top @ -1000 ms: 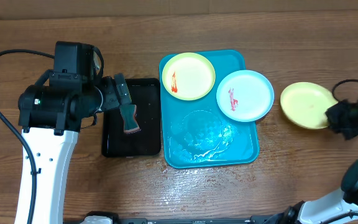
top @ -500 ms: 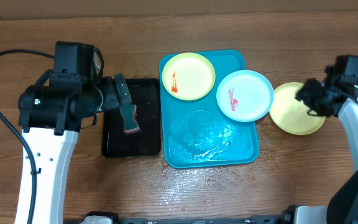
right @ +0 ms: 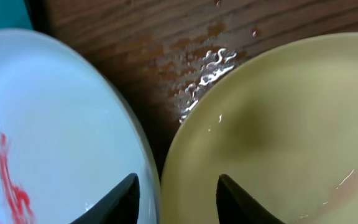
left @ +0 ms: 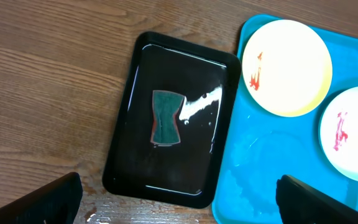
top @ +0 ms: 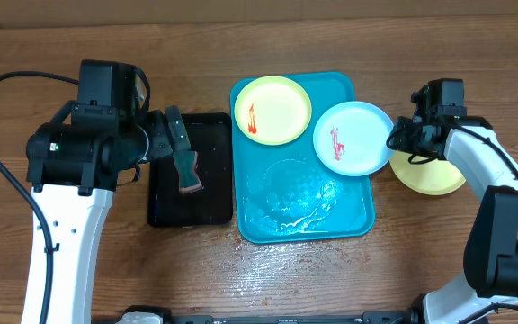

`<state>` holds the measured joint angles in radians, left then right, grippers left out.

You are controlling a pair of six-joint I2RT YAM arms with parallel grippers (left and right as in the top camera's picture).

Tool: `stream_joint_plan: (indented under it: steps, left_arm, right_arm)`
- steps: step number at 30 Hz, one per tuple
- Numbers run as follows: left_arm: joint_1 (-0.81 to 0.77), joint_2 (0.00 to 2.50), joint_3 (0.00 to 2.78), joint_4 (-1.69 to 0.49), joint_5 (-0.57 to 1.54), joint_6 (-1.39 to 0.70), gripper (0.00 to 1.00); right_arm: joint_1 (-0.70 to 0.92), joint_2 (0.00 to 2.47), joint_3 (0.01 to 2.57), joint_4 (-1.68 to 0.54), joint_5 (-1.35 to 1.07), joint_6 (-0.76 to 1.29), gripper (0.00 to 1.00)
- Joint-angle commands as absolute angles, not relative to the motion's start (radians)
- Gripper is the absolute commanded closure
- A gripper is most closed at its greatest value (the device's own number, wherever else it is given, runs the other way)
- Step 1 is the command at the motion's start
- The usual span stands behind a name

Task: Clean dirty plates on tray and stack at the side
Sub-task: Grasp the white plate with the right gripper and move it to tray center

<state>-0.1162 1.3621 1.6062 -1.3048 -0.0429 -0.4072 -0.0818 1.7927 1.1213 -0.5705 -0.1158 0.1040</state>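
One pale yellow plate (top: 434,171) looks clean and lies on the table (top: 421,252) at right, off the tray (top: 304,216). The red-smeared yellow plate (top: 272,109) and blue plate (top: 353,137) on the tray's upper part remain to wash. The right gripper (top: 401,142), jaws narrowly apart and empty, hovers between the blue and clean plates. The left gripper (left: 179,205) gapes wide above the sponge (left: 166,118).

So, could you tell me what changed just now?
The right gripper swung left across the off-tray yellow plate, apparently letting it go; that plate slid slightly toward the tray. The gripper now hangs open above the gap beside the blue plate. Left gripper, tray, blue plate and smeared yellow plate stayed put.
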Motion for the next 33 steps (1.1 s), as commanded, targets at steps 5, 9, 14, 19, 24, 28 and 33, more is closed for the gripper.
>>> stream_joint_plan:
  steps: [5,9,14,19,24,28,33]
  left_arm:
    - [-0.117,1.369,1.625,-1.302,-0.059,-0.381,0.0]
    - [-0.117,1.369,1.625,-1.303,-0.059,-0.381,0.0]
    - [-0.117,1.369,1.625,-1.303,-0.059,-0.381,0.0]
    - [-0.117,1.369,1.625,-1.302,-0.059,-0.381,0.0]
    - [-0.117,1.369,1.625,-1.303,-0.059,-0.381,0.0]
    - [-0.117,1.369,1.625,-1.302,-0.059,-0.381,0.0]
    - [-0.117,1.369,1.625,-1.302,-0.059,-0.381,0.0]
  right_arm:
    - [-0.073,1.783,1.121,-0.592,-0.129,0.105,0.75]
    - [-0.073,1.795,1.113,-0.568,-0.13,0.108,0.71]
    - [-0.073,1.802,1.099,-0.553,-0.129,0.13,0.88]
    - [-0.073,1.779,1.165,-0.653,-0.127,0.168,0.96]
    - [-0.059,1.63,1.275,-0.831,-0.128,0.214,0.96]
    - [0.014,1.542,1.275,-0.962,-0.129,0.24,0.96]
    - [0.168,1.555,1.181,-1.003,-0.129,0.274,0.96]
